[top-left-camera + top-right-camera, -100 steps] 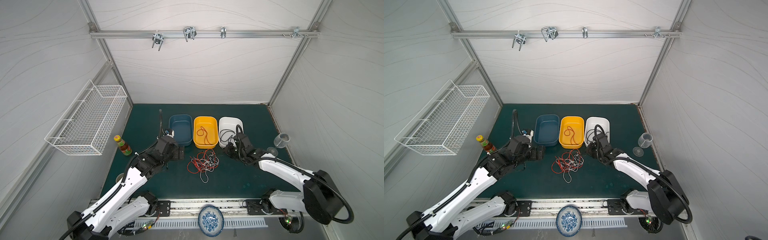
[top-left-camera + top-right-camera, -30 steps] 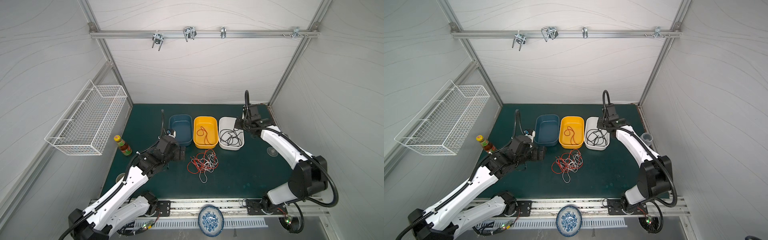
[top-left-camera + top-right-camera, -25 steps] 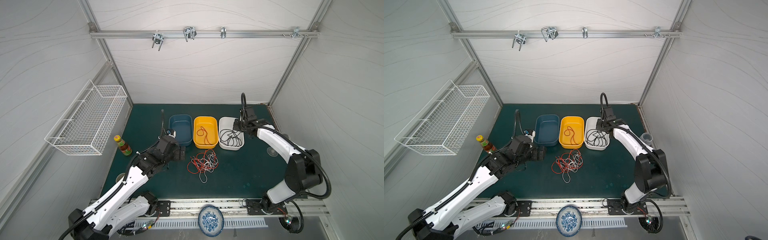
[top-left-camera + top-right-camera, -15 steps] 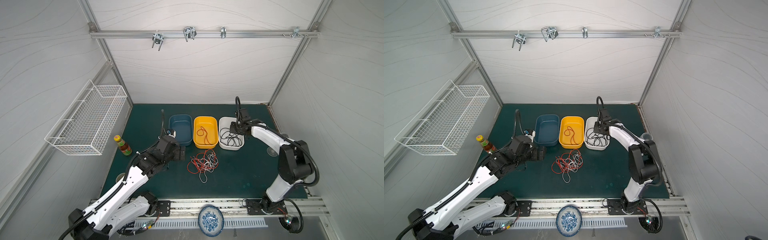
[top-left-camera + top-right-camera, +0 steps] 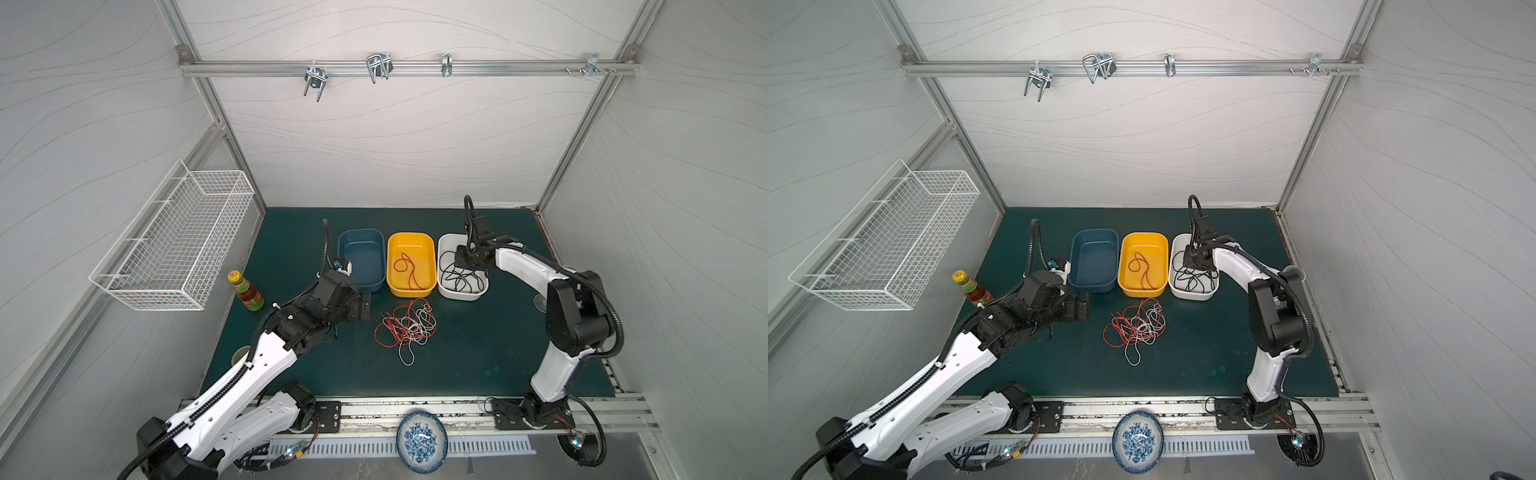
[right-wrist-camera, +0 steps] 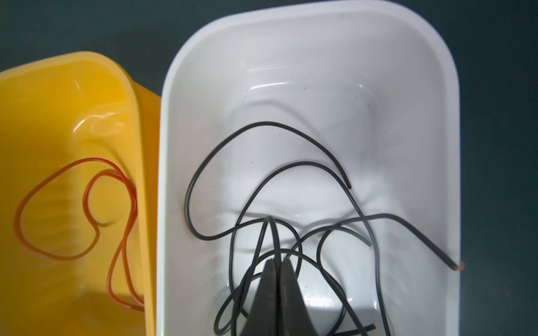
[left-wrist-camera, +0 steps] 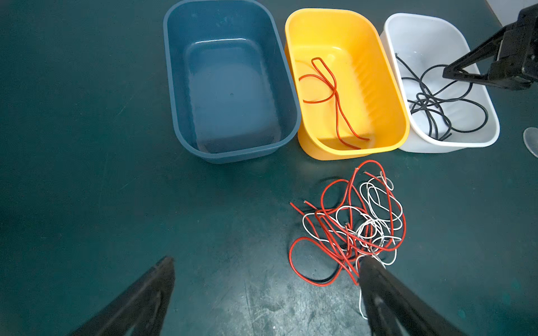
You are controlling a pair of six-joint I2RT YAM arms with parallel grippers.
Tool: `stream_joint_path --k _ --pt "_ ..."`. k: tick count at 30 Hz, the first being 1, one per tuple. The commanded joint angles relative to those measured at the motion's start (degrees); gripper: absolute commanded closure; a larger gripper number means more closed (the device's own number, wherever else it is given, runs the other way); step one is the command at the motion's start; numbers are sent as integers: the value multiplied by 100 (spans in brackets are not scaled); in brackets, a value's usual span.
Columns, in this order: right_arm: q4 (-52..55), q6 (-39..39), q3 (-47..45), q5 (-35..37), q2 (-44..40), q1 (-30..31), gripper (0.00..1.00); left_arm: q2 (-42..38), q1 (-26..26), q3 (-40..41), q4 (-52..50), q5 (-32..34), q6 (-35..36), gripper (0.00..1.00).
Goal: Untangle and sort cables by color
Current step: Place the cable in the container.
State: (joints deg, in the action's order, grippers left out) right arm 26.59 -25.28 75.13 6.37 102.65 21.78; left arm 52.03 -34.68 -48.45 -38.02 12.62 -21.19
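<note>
1. Ahead of my left gripper (image 7: 267, 259), bare mat (image 7: 116, 189) to the blue bin (image 7: 233, 87) — free.
2. Red-and-white tangle (image 7: 349, 229) crowds one fingertip (image 7: 369, 267).
3. My right gripper (image 6: 276, 261) sits in the white bin (image 6: 291, 72) — walls around, black cables (image 6: 262, 123) at its tips.

A loose tangle of red and white cables (image 5: 405, 328) lies flat on the green mat (image 5: 478, 345), just at 6 o'clock of the yellow bin (image 5: 417, 243) in both top views. Its red loops spread widest toward 9 o'clock, white coils bunch toward 3 o'clock, and one white tail (image 5: 407, 358) trails out at 6 o'clock. A single red cable (image 5: 409, 268) lies inside the yellow bin, bent into one loop with a long tail. Several black cables (image 5: 459, 278) lie looped over each other in the white bin (image 5: 446, 245), at 3 o'clock of the yellow one. Bare copper shows at a cut end (image 6: 459, 265).
</note>
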Motion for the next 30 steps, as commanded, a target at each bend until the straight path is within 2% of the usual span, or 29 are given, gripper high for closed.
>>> stream_joint_path --k 1,4,20,30 --pt "267 -21 79 -23 19 55 92 0 -24 -86 163 6 49 0" --pt "298 -30 72 -17 -86 63 86 15 -29 -94 159 -7 51 0" --pt "643 -13 127 218 -652 94 68 9 -30 -100 163 -30 45 0" --pt "735 89 48 263 -1382 212 50 26 -30 -98 159 -56 45 0"
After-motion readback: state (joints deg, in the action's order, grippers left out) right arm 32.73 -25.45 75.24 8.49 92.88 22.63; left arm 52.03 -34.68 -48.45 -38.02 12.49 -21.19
